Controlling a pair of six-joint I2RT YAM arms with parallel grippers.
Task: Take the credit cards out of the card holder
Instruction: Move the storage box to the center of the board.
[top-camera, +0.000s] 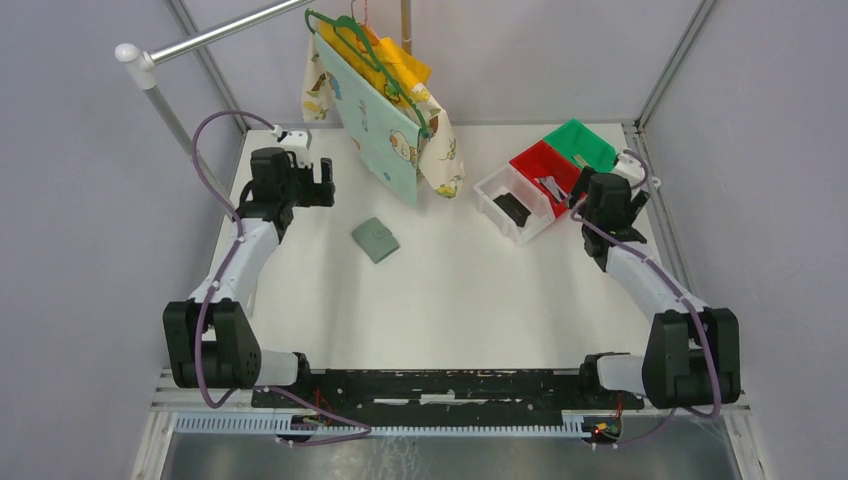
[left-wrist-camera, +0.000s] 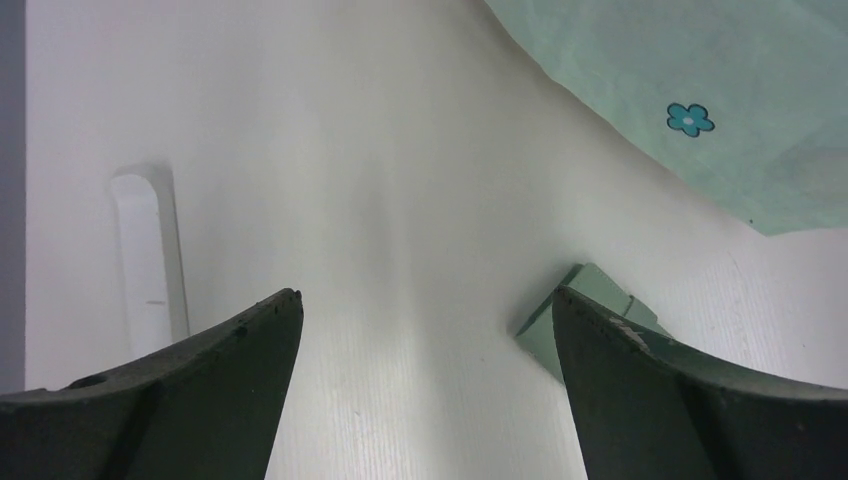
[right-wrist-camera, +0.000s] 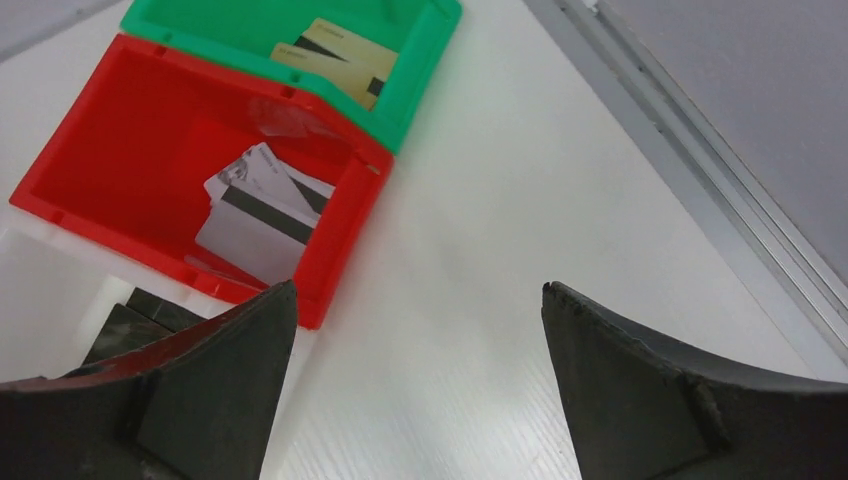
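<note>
The grey-green card holder lies shut on the white table, left of centre. In the left wrist view only its corner shows beside my right finger. My left gripper is open and empty, up and to the left of the holder, above bare table. My right gripper is open and empty beside the bins. Pale grey-white cards with a dark stripe lie in the red bin. A tan-gold card lies in the green bin.
A white bin with a dark item adjoins the red bin. Printed cloth bags hang from a rail over the back of the table. A metal frame rail edges the table on the right.
</note>
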